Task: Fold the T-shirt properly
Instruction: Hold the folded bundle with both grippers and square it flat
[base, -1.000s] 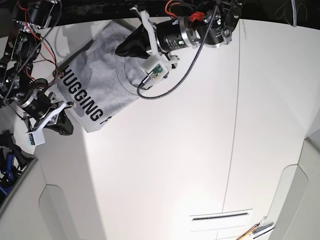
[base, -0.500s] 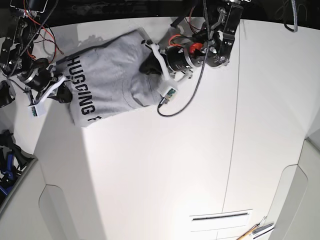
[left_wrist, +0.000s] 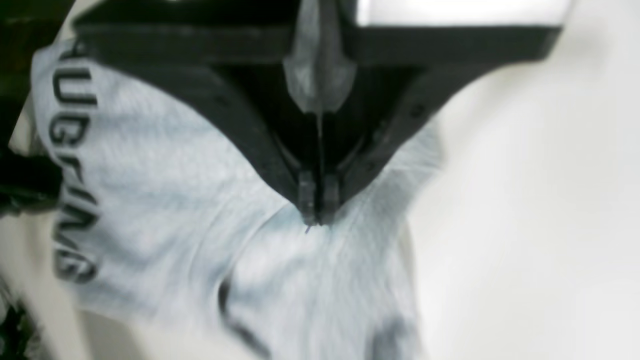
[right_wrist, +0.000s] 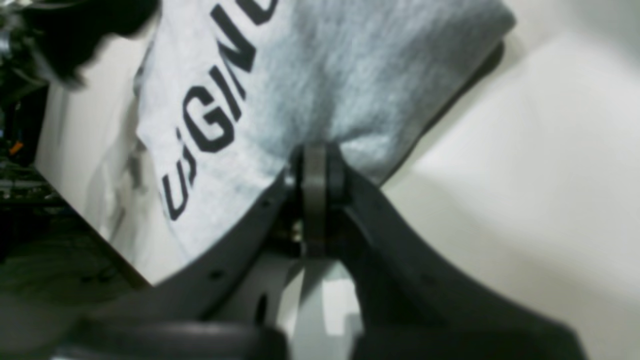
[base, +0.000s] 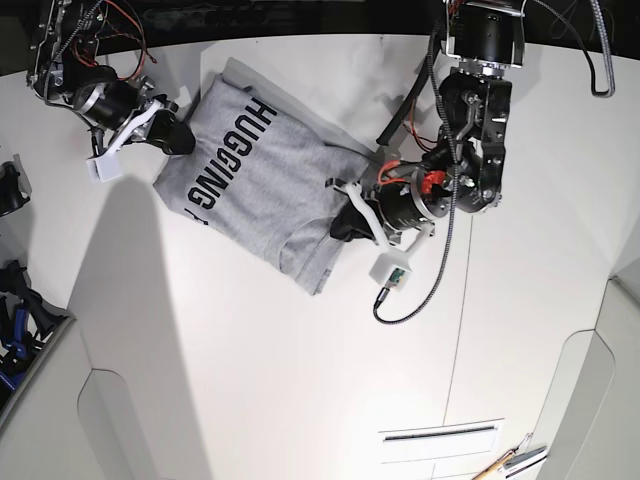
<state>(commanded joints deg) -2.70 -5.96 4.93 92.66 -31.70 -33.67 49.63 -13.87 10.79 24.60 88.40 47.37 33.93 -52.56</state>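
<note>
The light grey T-shirt (base: 260, 190) lies folded on the white table (base: 300, 380), with the black "HUGGING" lettering up and running diagonally. My left gripper (base: 343, 225) is shut on the shirt's right edge. In the left wrist view the closed fingertips (left_wrist: 306, 200) pinch the grey cloth (left_wrist: 175, 200). My right gripper (base: 180, 140) is shut on the shirt's left corner. In the right wrist view its jaws (right_wrist: 315, 160) clamp the fabric (right_wrist: 325, 75) just past the lettering. A second layer of cloth shows under the shirt's front corner (base: 305, 270).
The table's dark back edge (base: 300, 20) runs behind the shirt. A seam (base: 465, 300) crosses the table at the right. A slot (base: 440, 433) and a pencil-like tool (base: 515, 460) lie at the front right. Blue and black gear (base: 15, 330) sits at the left.
Both grippers have carried the shirt right and toward the front, and it has turned. The left gripper dropped from the back edge to mid-table. The right gripper moved back and to the right.
</note>
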